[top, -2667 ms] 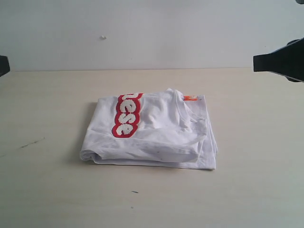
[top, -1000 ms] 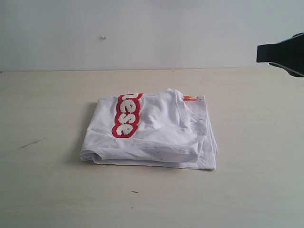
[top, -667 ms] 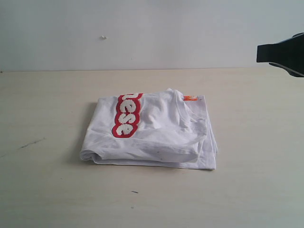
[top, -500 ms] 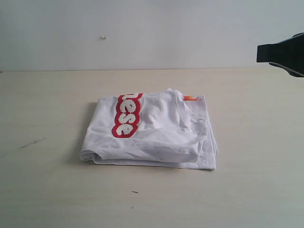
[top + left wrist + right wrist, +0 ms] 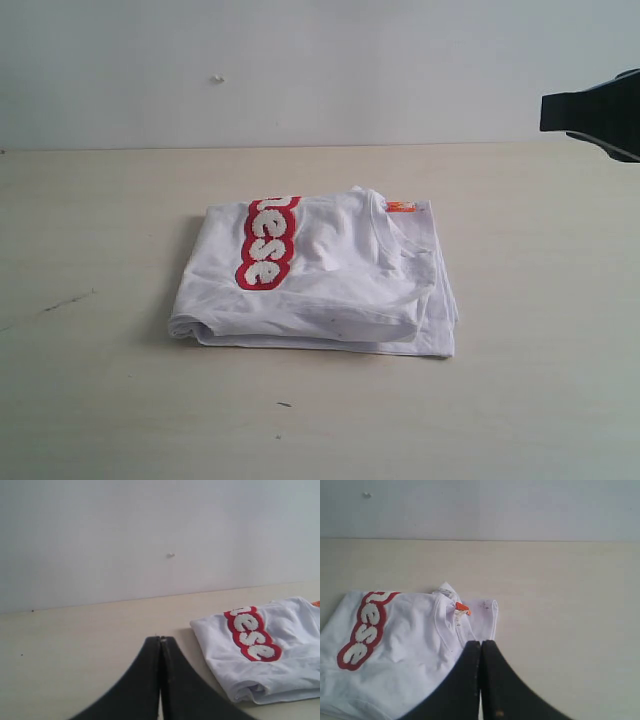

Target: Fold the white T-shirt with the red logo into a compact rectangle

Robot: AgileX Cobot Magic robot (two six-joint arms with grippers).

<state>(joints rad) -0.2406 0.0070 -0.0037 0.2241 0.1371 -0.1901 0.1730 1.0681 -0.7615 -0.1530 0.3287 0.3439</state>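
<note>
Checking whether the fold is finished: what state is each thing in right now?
T-shirt: folded into a rectangle, flat on the table.
Logo: on top, partly hidden by the fold.
Left gripper: shut, empty.
Right gripper: shut, empty.

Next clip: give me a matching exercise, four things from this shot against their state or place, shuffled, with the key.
1. white T-shirt
2. red logo
3. orange tag
4. left gripper

A. shut, holding nothing
B. folded in a stack on the table
C. only partly showing, on the top layer
D. by the collar

Pairs: 1-B, 2-C, 3-D, 4-A
</note>
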